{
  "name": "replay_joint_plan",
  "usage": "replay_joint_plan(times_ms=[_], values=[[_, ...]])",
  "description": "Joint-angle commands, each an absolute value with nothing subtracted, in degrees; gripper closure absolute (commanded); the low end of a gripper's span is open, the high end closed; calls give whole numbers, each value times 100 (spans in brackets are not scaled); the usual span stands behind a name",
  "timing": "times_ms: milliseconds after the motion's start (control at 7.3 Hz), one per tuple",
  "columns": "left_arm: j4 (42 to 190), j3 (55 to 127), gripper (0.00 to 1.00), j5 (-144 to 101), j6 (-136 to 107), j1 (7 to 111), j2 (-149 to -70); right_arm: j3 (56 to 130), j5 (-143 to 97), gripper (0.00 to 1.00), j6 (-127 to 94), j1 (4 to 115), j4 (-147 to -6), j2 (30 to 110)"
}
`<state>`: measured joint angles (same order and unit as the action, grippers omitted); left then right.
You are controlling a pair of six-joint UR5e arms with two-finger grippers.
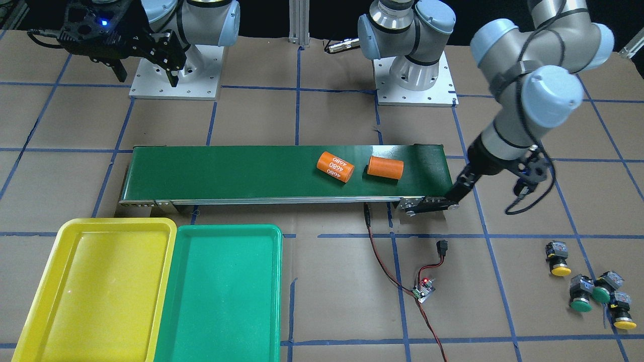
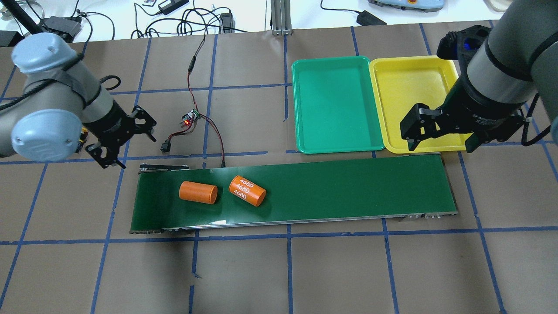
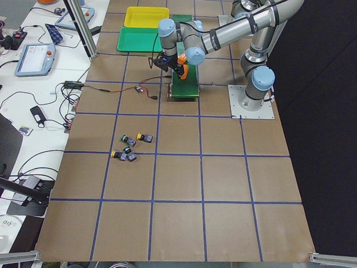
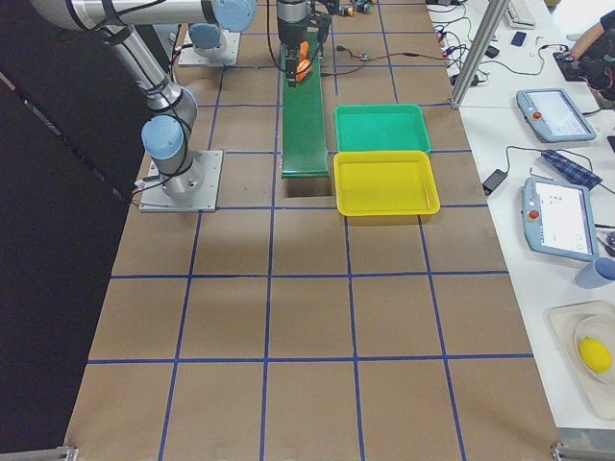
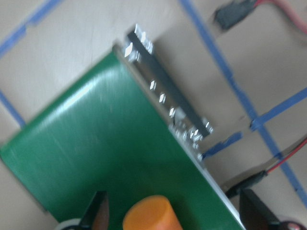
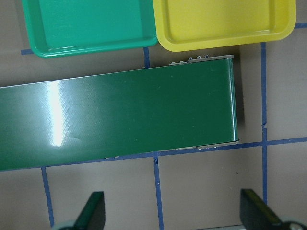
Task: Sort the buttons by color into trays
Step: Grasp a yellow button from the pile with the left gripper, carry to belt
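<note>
My left pincer (image 2: 130,147) and right pincer (image 6: 172,211) both gape empty, since the four small yellow- and green-capped buttons (image 1: 601,294) lie bunched on the brown table (image 1: 327,311), far from the yellow plastic tray (image 1: 65,230) and the green plastic tray (image 1: 229,229).

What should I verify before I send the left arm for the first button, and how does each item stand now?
1. Left gripper open and empty: ok.
2. Right gripper open and empty: ok.
3. Yellow tray and green tray ready to receive: ok, both empty.
4. All four buttons located: ok, on the table on the left arm's side.
5. Grasp room: lone yellow button ok; the other three are bunched, not ok.
6. Left gripper above a button: not ok, it hangs at the conveyor belt end.
</note>
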<state>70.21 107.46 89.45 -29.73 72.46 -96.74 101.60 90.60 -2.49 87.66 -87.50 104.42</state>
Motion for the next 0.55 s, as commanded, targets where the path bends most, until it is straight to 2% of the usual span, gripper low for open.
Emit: replay_joint_plan(times_ms=[0, 137, 411], values=[[7049, 9883, 0, 9035, -440, 5832, -10350, 10160, 9061, 0, -246, 8763, -8754, 10433], [7049, 9279, 0, 9044, 509, 5566, -10806, 10160, 9062, 0, -255, 8771, -8745, 10441], [6970, 8590, 0, 9026, 2267, 5546, -11720, 10160, 9062, 0, -246, 8763, -8745, 10441]])
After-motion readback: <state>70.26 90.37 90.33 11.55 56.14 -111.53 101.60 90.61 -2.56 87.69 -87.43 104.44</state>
